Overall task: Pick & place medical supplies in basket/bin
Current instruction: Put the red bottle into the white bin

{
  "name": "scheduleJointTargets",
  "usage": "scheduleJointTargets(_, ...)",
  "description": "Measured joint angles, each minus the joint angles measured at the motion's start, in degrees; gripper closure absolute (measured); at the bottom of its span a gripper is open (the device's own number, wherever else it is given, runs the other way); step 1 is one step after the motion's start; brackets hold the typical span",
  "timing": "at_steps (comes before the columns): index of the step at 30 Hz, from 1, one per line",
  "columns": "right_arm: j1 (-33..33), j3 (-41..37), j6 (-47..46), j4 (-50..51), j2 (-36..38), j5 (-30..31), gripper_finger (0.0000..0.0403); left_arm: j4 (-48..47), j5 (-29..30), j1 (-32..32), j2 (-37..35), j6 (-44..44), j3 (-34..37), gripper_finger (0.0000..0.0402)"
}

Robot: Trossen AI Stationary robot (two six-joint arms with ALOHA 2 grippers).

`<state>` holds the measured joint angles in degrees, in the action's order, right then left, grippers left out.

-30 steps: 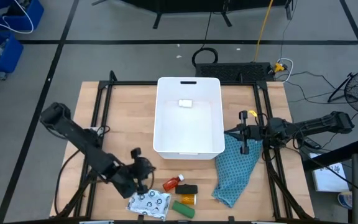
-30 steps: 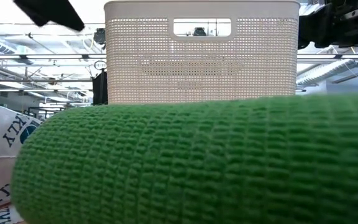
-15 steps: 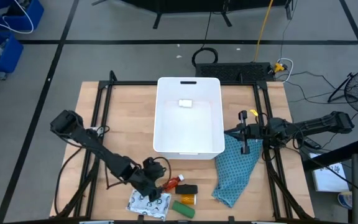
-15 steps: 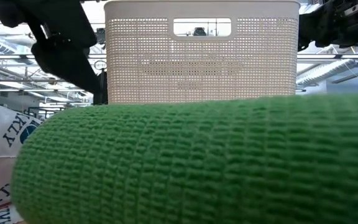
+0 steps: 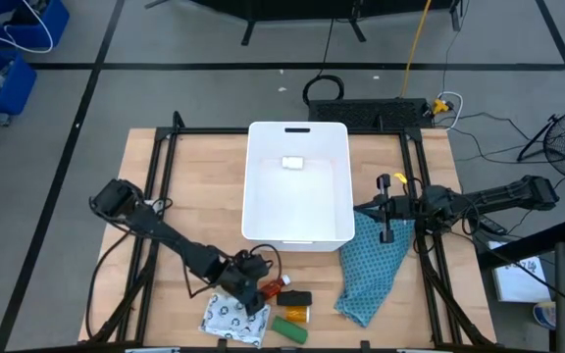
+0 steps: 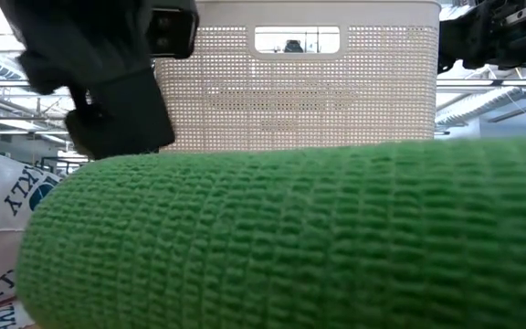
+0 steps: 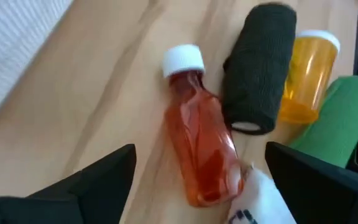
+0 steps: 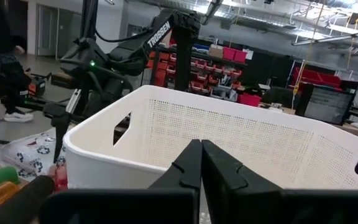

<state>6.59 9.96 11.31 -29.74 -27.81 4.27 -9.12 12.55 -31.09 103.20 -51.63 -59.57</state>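
High view: the left gripper (image 5: 253, 291) hangs fingers spread over the near table edge, the red bottle (image 5: 274, 286) just beside it at 3 o'clock. In my judgement the fingers should straddle the bottle's body crosswise before closing. The basket (image 5: 298, 237) lies at 1 o'clock. The right gripper (image 5: 382, 211), pressed together, waits beside the basket's right wall.

Low view: the green block (image 6: 290, 238) fills the foreground; the bottle is hidden.

Left wrist view: the bottle (image 7: 199, 140) lies between the spread fingers (image 7: 98, 177), the black block (image 7: 258, 74) touching it and the orange vial (image 7: 306, 74) beyond.

Right wrist view: closed fingers point at the basket wall (image 8: 229, 134).
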Motion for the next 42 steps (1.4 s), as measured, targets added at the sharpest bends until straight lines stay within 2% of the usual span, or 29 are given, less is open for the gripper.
scheduleJointTargets(7,-0.02,0.02,-0.11,0.33,-0.15,0.09,0.0403,0.94,-3.0,1.06,2.79,4.99,-0.97,0.0012)
scheduleJointTargets(10,-0.02,0.02,-0.38,0.78,-0.4,0.11,0.0403,-1.85,-4.52,1.15,6.36,7.21,-4.71,0.0012)
scheduleJointTargets(17,-0.02,0.06,-2.39,0.79,-1.59,0.13,0.0403,-17.3,-4.94,1.48,15.6,10.81,-17.34,0.0011)
scheduleJointTargets(22,-0.02,0.07,-2.95,0.79,-1.97,0.13,0.0403,-22.74,-5.22,1.76,16.67,11.17,-21.37,0.0019)
scheduleJointTargets(26,-0.02,0.07,-2.96,0.83,-1.97,0.13,0.0403,-25.53,-6.03,1.96,16.13,13.13,-22.64,0.0063)
scheduleJointTargets(37,-0.02,0.07,-2.73,0.88,-1.97,0.13,0.0403,-33.74,-5.06,2.16,15.17,20.63,-24.11,0.0267)
scheduleJointTargets(42,-0.02,0.07,-2.72,0.88,-1.99,0.13,0.0403,-37.75,-2.27,1.42,10.76,21.3,-24.11,0.027)
